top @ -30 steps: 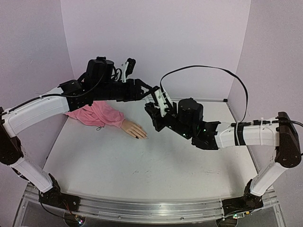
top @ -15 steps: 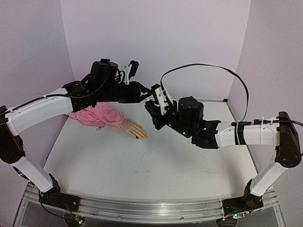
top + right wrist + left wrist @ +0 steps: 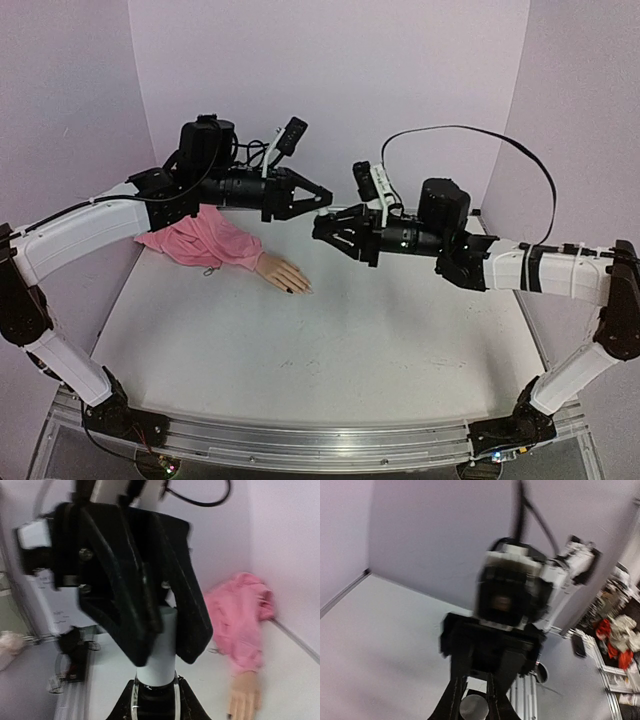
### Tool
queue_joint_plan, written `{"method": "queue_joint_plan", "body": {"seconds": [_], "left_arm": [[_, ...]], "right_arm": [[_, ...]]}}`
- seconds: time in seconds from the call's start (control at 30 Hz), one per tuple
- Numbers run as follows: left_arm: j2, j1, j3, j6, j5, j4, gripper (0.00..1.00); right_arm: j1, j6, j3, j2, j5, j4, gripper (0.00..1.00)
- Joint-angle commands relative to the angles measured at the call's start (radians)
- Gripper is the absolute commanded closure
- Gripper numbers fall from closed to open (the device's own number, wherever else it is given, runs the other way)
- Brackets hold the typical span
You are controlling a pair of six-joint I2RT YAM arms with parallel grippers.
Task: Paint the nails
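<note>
Over the table, left claw pinches cap, right claw bottle.

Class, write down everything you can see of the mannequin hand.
The mannequin hand looks like beige plastic, with its wrist inside a crumpled pink sleeve. It lies flat, seemingly palm down, on the white table near the back left, fingers pointing right and slightly forward. At least one nail looks dark. Only the sleeve and table touch it.
</note>
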Motion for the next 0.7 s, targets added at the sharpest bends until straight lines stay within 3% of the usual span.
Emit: {"method": "queue_joint_plan", "body": {"seconds": [0.0,0.07,0.13,0.27,0.37,0.4,0.53,0.6,0.67], "left_arm": [[0.033,-0.070,-0.032,0.228,0.629,-0.031,1.00],[0.034,-0.071,-0.018,0.259,0.640,-0.031,1.00],[0.038,-0.070,-0.002,0.274,0.635,-0.031,1.00],[0.046,-0.070,0.022,0.271,0.624,-0.031,1.00],[0.007,-0.064,-0.003,0.255,0.524,-0.039,0.99],[-0.013,-0.062,-0.017,0.246,0.459,-0.042,0.93],[-0.107,-0.048,-0.072,0.196,0.190,-0.070,0.52],[-0.154,-0.038,-0.101,0.134,0.061,-0.075,0.34],[-0.200,-0.027,-0.125,0.077,-0.057,-0.085,0.27]], "right_arm": [[0.008,0.551,0.038,-0.044,-0.714,0.762,1.00],[0.010,0.765,0.034,-0.018,-0.737,1.018,1.00],[0.009,0.871,0.034,0.003,-0.728,1.141,1.00],[0.000,0.875,-0.004,0.015,-0.692,1.161,1.00],[-0.017,0.842,-0.049,0.011,-0.662,1.154,1.00],[-0.024,0.818,-0.069,0.004,-0.648,1.139,1.00],[-0.071,0.699,-0.138,-0.013,-0.587,1.024,1.00],[-0.081,0.511,-0.155,-0.036,-0.517,0.846,1.00],[-0.082,0.254,-0.127,-0.074,-0.385,0.493,1.00]]}}
